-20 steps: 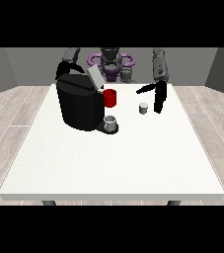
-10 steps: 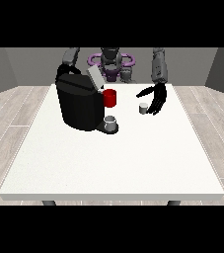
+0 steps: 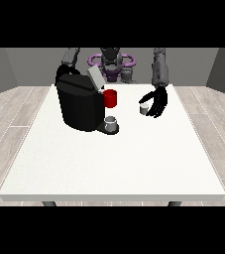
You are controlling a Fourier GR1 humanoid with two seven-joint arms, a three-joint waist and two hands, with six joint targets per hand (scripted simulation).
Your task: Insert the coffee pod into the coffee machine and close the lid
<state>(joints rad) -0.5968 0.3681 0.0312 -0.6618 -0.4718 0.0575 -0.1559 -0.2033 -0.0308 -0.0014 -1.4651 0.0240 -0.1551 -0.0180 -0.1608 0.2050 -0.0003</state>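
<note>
Black fingers of the hand at the view's right [image 3: 156, 102] hung curled and close together, right of centre in the frame, just over the table [image 3: 134, 163]. They cupped towards the pod [image 3: 143, 109] without closing on it; whether any fingertip touched it could not be told. That small grey pod stood upright on the white top, just left of the palm. The grey forearm rose from the hand to the upper right of the frame.

Further left, near the centre, a red cup-like part [image 3: 111, 98] sat against the right side of the machine [image 3: 80, 104]. Below it a small grey cup [image 3: 111, 122] rested on the machine's low tray. The black machine filled the upper left part of the table, its grey lid [image 3: 95, 77] tilted up and open.

Behind the machine, at the upper left, the other arm reached down; its hand [image 3: 64, 70] lay at the machine's top rear edge, and how its fingers lay could not be told.
</note>
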